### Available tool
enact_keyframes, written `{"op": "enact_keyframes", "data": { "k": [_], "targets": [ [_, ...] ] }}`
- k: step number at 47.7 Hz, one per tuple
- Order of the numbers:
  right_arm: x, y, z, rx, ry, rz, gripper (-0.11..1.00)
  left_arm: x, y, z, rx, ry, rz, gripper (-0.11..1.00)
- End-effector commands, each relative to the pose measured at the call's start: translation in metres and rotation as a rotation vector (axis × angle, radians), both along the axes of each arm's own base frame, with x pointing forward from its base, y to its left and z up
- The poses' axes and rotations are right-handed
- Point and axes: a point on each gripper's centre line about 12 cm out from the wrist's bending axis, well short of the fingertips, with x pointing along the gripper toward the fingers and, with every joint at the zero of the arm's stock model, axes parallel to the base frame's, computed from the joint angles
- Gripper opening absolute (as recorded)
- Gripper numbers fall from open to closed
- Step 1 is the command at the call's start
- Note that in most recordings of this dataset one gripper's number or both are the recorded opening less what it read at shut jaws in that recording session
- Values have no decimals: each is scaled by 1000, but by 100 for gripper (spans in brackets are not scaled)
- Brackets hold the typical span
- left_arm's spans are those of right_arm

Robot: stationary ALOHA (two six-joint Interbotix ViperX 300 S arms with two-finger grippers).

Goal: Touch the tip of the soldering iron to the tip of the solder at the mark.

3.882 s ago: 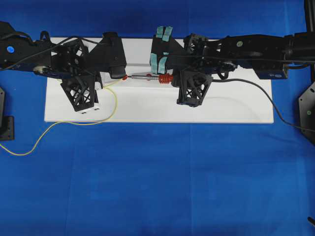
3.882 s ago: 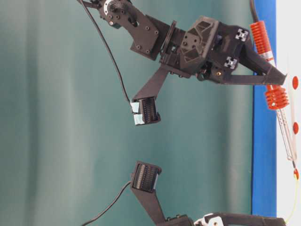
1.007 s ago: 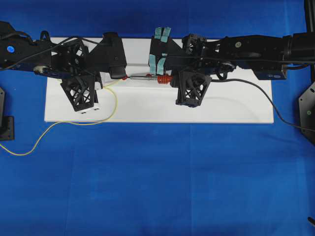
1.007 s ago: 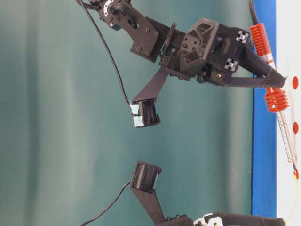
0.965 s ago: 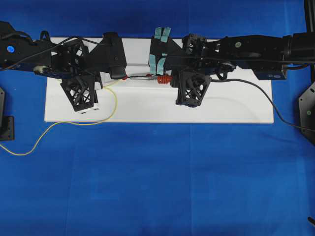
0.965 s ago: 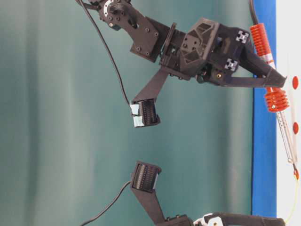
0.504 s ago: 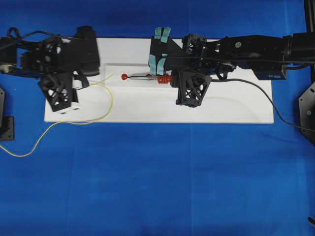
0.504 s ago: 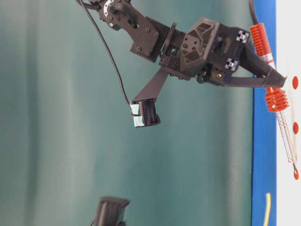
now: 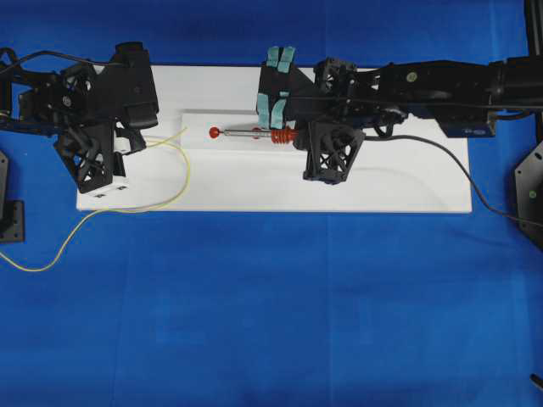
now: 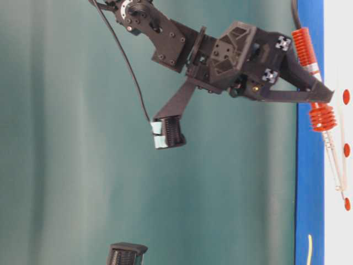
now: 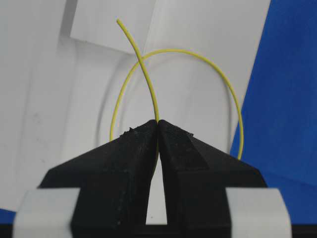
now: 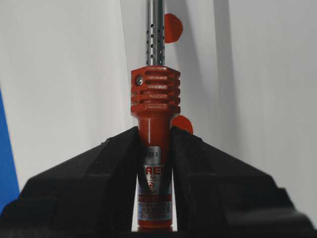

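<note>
On the flat white board (image 9: 254, 191), the right gripper (image 12: 154, 148) clamps the orange-red soldering iron (image 9: 263, 132); well left of it, the left gripper (image 11: 157, 130) pinches the thin yellow solder wire (image 11: 143, 64).

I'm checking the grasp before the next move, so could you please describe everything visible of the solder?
The solder is a thin, bare yellow wire. The left gripper is shut on it near one end, so a short, slightly bent free length sticks out past the fingertips, its tip lifted over the white board. Behind the gripper it curves in a wide loop across the board, then trails off its edge onto the blue cloth.
</note>
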Motion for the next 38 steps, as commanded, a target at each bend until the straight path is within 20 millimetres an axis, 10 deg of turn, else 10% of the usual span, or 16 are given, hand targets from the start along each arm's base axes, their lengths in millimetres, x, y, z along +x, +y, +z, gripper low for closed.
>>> {"op": "enact_keyframes", "data": {
  "k": [1, 22, 38],
  "targets": [
    [-4, -2, 29, -23, -72, -1, 6, 2, 0, 8, 3, -31, -1, 3],
    [-62, 7, 36, -33, -78, -6, 6, 2, 0, 7, 2, -32, 0, 3],
    [-70, 8, 34, -28, -77, -14, 6, 6, 0, 9, 3, -37, 0, 3]
  ]
}}
